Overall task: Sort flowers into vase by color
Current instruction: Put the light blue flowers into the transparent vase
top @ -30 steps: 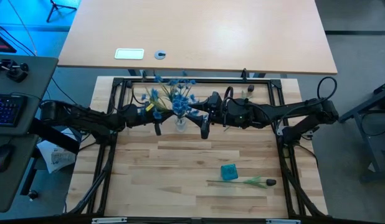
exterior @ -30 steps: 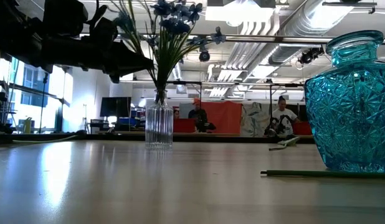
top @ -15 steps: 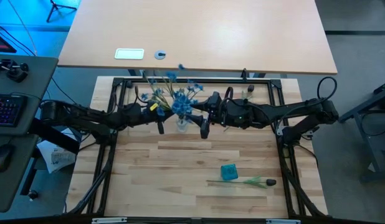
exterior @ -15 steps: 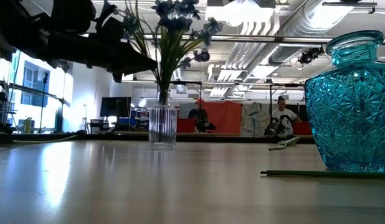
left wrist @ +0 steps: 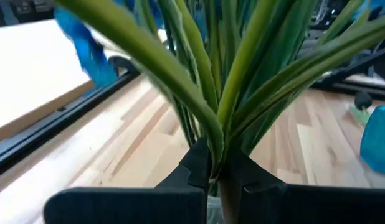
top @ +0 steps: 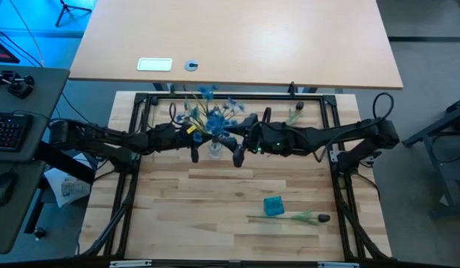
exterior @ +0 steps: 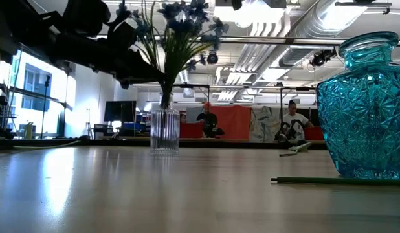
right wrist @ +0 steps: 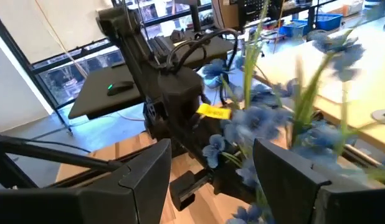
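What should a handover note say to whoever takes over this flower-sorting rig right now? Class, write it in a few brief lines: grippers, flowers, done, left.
Left gripper: shut on the blue flowers' stems, just above the clear vase.
Right gripper: open, empty, up at the blue blossoms.
Done: the blue flowers stand in the clear vase at the table's back.
Left: dark-budded flowers lie flat, one at the front beside the blue vase, which looks empty. They presumably go in there.

The flowers (top: 211, 113) were bright blue on green stalks. A ribbed clear vase (exterior: 164, 131) stood beside a teal cut-pattern vase (exterior: 367, 107). The table (top: 215, 193) was pale wood.
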Tool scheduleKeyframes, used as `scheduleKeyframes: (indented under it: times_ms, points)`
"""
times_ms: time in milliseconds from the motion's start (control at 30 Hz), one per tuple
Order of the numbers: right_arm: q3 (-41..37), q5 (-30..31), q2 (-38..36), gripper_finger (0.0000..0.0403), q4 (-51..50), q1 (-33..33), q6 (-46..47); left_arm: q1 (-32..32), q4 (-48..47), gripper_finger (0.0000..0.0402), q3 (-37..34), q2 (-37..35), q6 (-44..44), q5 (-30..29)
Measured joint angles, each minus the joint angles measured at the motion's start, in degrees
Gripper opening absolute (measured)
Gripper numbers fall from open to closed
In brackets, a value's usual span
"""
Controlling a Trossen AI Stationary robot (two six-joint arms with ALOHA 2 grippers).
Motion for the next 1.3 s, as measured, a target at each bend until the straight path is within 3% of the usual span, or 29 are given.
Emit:
scheduleKeyframes:
  times_ms: [467,733,1067,1300]
  points:
    - [0.0,-1.2,1.3,0.0222,3.9,0.0,-1.0,0.0,0.7,0.0,0.2,7.0,-1.6,-2.2]
    - [0.0,-2.4,1.3,0.0222,4.5,0.0,-1.4,0.0,3.6,0.0008,0.0,7.5,-1.8,-2.6]
    - [0.0,-3.5,1.3,0.0222,7.9,0.0,-4.1,0.0,1.3,0.0105,-0.3,4.1,-3.5,-3.0]
    - [0.0,-3.5,1.3,0.0222,8.1,0.1,-5.7,0.0,-3.7,0.0164,-0.3,-2.7,-3.5,-5.6]
